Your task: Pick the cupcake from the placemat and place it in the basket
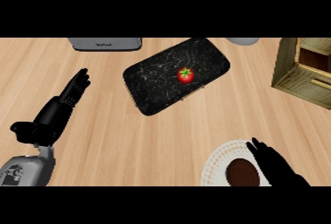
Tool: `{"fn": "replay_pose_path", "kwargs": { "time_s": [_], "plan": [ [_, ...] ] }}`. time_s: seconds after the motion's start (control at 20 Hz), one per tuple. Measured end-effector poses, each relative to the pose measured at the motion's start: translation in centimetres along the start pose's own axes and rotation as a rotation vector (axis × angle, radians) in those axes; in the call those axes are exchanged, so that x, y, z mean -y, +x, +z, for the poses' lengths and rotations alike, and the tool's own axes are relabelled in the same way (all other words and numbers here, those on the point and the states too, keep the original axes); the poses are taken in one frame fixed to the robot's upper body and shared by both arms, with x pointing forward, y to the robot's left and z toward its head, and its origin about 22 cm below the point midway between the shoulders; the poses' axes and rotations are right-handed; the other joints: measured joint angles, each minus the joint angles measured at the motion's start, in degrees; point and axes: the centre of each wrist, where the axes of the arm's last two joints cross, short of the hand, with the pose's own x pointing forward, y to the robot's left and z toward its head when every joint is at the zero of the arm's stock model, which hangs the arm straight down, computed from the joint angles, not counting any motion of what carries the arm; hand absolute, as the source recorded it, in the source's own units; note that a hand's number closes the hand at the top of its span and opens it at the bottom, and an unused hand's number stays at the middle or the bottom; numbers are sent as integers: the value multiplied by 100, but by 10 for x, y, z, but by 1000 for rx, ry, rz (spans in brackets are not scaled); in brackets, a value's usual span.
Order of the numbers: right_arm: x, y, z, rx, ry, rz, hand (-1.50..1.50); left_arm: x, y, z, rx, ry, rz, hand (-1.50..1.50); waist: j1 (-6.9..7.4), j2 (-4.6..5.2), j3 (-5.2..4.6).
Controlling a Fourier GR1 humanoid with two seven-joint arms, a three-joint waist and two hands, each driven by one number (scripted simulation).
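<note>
At the near edge of the wooden counter [129, 144], the robot's right hand [275, 164] lies over the right side of a round white placemat [216, 164], its dark fingers straight and extended, nothing clasped in them. The cupcake [242, 172], seen from above as a dark brown disc, sits on that placemat just left of the hand, at the fingers' edge; whether the fingers actually touch it cannot be told. Well to the left of the placemat, the left hand [61, 109] is raised with fingers straight and pointing away from the robot, holding nothing, at rest near the left edge, its grey forearm [26, 170] entering from the lower left corner. Beyond the placemat, toward the middle of the counter, a black speckled rectangular tray [155, 83] with rounded corners lies at an angle, and a small red tomato [185, 75] with a green stem sits on its surface, right of the tray's centre. Farther than the placemat and to its right, at the right edge, stands a tan wooden slatted box [291, 70], only partly in view, with an open compartment showing. At the far edge, up and left of the placemat, a grey appliance [104, 43] is cut off by the frame, and a pale rounded object [242, 41] shows only its lower rim straight beyond the placemat.
</note>
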Motion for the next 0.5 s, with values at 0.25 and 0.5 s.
{"fn": "replay_pose_path", "kwargs": {
  "time_s": [0.25,0.5],
  "plan": [
    [0,3,-13,-10,11,18,-150,3,2,0,0,-1,2,0,8,2,0],
    [-19,9,-21,-25,17,27,-150,6,3,2,-1,-2,-1,0,9,1,1]
  ]
}}
